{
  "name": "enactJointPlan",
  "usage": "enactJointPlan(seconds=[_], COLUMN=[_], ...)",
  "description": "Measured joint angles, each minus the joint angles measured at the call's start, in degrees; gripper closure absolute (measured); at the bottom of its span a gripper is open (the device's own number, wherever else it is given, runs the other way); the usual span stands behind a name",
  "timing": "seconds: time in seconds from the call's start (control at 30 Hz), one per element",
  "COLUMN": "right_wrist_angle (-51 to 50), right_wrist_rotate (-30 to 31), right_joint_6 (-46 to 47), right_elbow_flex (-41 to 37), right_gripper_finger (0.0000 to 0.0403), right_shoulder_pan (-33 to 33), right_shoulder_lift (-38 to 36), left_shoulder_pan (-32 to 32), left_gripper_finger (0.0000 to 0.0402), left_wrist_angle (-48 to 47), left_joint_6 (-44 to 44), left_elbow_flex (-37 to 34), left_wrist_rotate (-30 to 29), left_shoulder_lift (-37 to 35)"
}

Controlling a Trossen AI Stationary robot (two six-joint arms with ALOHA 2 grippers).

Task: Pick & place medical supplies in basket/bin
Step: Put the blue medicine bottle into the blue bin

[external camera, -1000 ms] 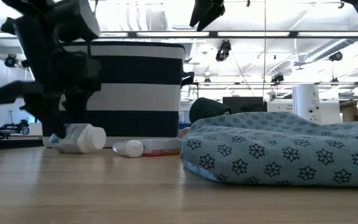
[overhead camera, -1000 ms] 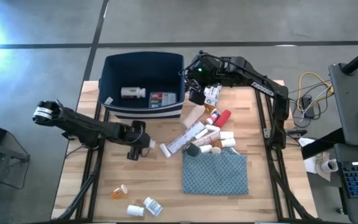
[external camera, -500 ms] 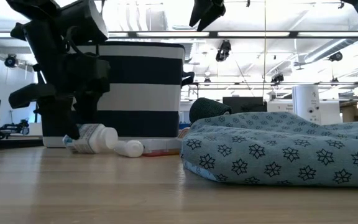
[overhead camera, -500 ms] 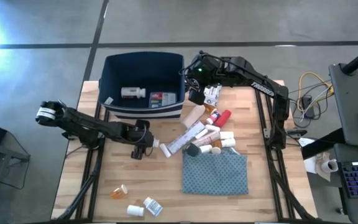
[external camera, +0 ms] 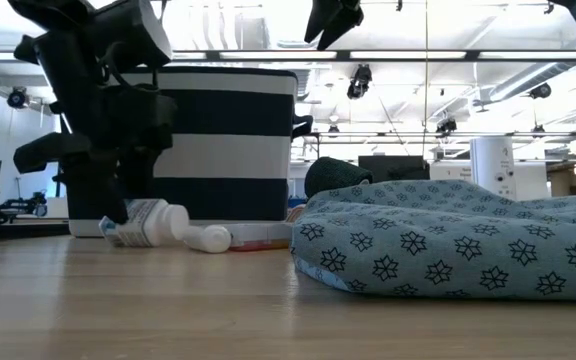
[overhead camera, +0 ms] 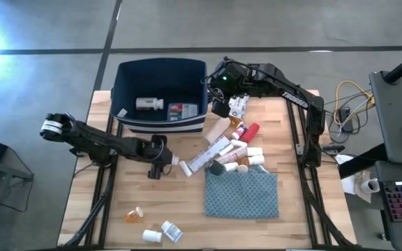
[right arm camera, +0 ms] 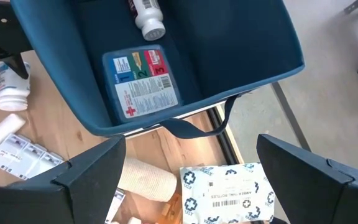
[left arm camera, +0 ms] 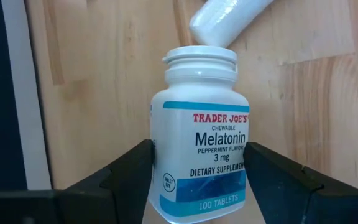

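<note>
In the low view, the left claw point(external camera: 103, 200) hides only a small part of the white plastic pill bottle with a blue-banded label point(external camera: 148, 222); its label and capped end show. The left wrist view shows the bottle down to its base point(left arm camera: 199, 149). It lies on its side on the pale wooden table point(overhead camera: 180, 202), just in front of the large dark navy plastic bin with a white stripe point(overhead camera: 160, 97), directly between the left claw's point(overhead camera: 160, 164) two dark fingers point(left arm camera: 126, 177), which stand at either flank of the bottle, narrow about it; whether they press it cannot be told. A white rolled packet point(left arm camera: 229, 22) lies just past the cap. The right claw point(overhead camera: 223, 104) hangs wide open above the bin's right edge, over a blue-and-white cardboard box point(right arm camera: 225, 193). Inside the bin lie another white bottle point(right arm camera: 146, 17) and a flat first-aid card point(right arm camera: 143, 81).
</note>
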Motion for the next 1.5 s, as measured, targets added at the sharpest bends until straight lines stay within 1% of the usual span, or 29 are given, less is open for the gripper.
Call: enactJointPlan(seconds=[0.27,0.5,0.63,0.8,1.0,1.13,1.23,1.37,1.5], right_wrist_angle=[0.1,0.1,0.2,0.3,0.6,0.7,1.4,3.2,5.4], right_wrist_rotate=[0.1,0.1,0.1,0.1,0.1,0.0,-0.2,-0.4,-0.5], right_joint_6=[-1.0,-1.4,-1.4,-1.4,-1.1,-1.0,-0.9,-1.4,-1.8], right_elbow_flex=[0.0,-0.2,-0.3,-1.1,-3.0,-4.6,-5.1,-5.1,-5.1], right_gripper_finger=[0.0049,0.0050,0.0050,0.0053,0.0055,0.0053,0.0057,0.0063,0.0069], right_shoulder_pan=[0.0,0.0,0.0,0.0,0.0,0.0,0.2,0.6,0.7], right_shoulder_lift=[0.0,0.0,0.0,0.0,0.0,0.0,0.0,-0.3,-1.3], left_shoulder_pan=[-1.3,-1.7,-1.7,-1.6,-1.6,-1.6,-1.6,-1.7,-1.7], left_gripper_finger=[0.0176,0.0175,0.0175,0.0175,0.0175,0.0175,0.0176,0.0178,0.0203], left_wrist_angle=[1.6,2.8,3.6,5.9,8.5,9.4,9.1,4.4,-1.4], left_joint_6=[-4.6,-5.0,-7.0,-7.2,-8.1,-10.2,-11.3,-11.7,-11.7], left_elbow_flex=[-1.7,-2.6,-3.1,-3.5,-4.0,-4.4,-4.3,-2.8,0.2], left_wrist_rotate=[-1.4,-1.7,-2.4,1.0,2.6,3.4,3.4,3.5,3.0], left_shoulder_lift=[0.0,0.0,0.0,0.0,0.1,0.1,0.1,-0.4,-1.6])
